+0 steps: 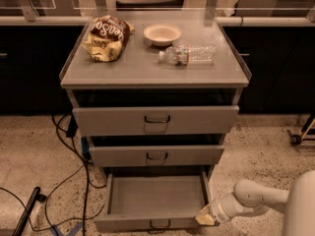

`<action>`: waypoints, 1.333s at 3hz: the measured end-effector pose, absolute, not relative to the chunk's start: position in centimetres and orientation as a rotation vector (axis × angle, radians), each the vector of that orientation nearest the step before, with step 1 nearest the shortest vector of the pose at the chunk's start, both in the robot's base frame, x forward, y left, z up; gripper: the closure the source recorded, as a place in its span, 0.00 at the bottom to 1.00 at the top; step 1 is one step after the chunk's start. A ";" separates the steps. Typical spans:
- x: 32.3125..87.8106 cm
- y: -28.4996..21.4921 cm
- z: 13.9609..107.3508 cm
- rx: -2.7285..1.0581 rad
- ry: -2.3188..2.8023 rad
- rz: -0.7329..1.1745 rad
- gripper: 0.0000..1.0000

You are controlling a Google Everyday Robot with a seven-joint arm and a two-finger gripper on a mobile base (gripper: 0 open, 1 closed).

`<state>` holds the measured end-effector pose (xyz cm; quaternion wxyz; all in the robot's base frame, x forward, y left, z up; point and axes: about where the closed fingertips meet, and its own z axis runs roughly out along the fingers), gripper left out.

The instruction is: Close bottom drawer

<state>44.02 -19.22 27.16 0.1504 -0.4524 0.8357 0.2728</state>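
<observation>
The bottom drawer [156,223] is the lowest of the grey cabinet's three and is pulled far out, its empty inside showing. Its short front panel carries a small dark loop handle [159,224]. The middle drawer [156,156] and the top drawer [156,120] stand slightly out. My white arm comes in from the lower right, and my gripper [204,217] sits at the drawer's front right corner, against its right side.
On the cabinet top [147,70] lie a chip bag [107,37], a white bowl [162,34] and a plastic bottle [188,54] on its side. Black cables [74,176] trail over the speckled floor at the left. A wheeled base [301,134] stands at the right.
</observation>
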 end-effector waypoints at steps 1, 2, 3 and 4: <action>43.0 -18.7 22.7 -1.211 2.457 0.887 1.00; 42.0 -17.7 20.0 -1.158 2.476 0.965 1.00; 41.8 -17.6 19.8 -1.157 2.477 0.969 0.82; 41.8 -17.6 19.8 -1.157 2.477 0.970 0.57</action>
